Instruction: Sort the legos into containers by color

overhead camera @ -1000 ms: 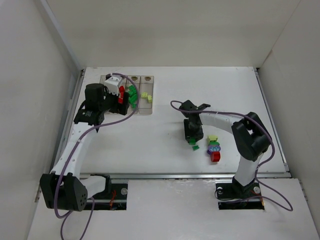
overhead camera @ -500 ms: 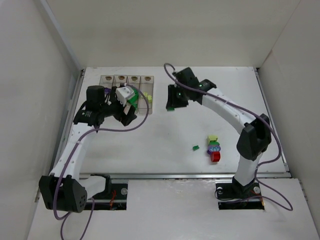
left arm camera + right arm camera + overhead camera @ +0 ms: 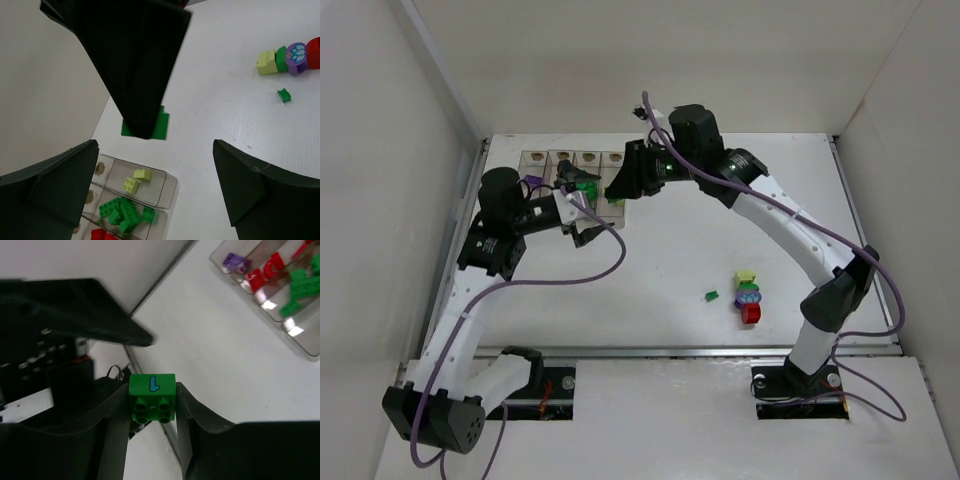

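Hold the green brick pinched firm in the right gripper, high and close to the bins beyond the fingertips. Best to stop at the left gripper, let it close on the brick, then release. Aim for the left gripper, spread wide, holding nothing, just beside. Chunky, four studs, blue L-mark on one face.

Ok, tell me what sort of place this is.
Probably a robot lab test cell: a white table boxed in by plain panels, two arms bolted at its edge, the right gripper holding a green brick near clear sorting bins.
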{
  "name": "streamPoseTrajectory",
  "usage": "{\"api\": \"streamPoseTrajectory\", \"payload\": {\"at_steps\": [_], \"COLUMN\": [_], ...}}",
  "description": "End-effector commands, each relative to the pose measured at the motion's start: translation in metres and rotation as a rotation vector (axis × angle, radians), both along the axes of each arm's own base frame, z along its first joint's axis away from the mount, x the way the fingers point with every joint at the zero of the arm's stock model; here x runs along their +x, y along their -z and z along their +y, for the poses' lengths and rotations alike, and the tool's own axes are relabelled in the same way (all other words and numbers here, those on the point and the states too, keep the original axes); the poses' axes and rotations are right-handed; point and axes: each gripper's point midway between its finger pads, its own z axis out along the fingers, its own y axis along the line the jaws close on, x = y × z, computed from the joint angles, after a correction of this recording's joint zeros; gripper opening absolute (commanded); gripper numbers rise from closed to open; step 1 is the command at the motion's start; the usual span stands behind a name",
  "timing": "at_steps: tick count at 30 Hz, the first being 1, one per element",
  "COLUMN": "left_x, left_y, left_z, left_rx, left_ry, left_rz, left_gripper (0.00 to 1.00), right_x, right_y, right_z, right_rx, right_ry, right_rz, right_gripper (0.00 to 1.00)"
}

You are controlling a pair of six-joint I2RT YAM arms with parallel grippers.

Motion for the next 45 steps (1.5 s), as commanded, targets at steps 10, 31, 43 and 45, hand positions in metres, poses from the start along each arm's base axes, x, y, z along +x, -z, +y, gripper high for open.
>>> {"api": "streamPoseTrajectory", "payload": {"at_steps": [10, 31, 43, 45], "left_x": [0.015, 0.010, 0.081, 0.107], "left_y": [-0.008, -0.019, 0.081, 0.102], "left_z": [-0.012, -0.011, 0.039, 0.052], "left_rx": [-0.038, -0.085, -0.109, -0.111], "left_ry": [0.019, -0.016, -0.452, -0.553], "left_rz": [0.034, 0.041, 0.481, 0.543], "left_gripper": [0.86, 0.00, 0.00, 0.00], "right_x": [-0.035, -0.030, 0.084, 0.086], "right_y": [-0.031, -0.008, 0.017, 0.025], "right_z": [0.020, 0.021, -0.110, -0.129], "right_rx": [0.118, 0.051, 0.073, 0.011], "right_ry": [-0.154, -0.144, 0.535, 0.598], "right_rz": [-0.075, -0.025, 0.122, 0.111], "right_gripper": [0.00, 0.64, 1.00, 1.00]}}
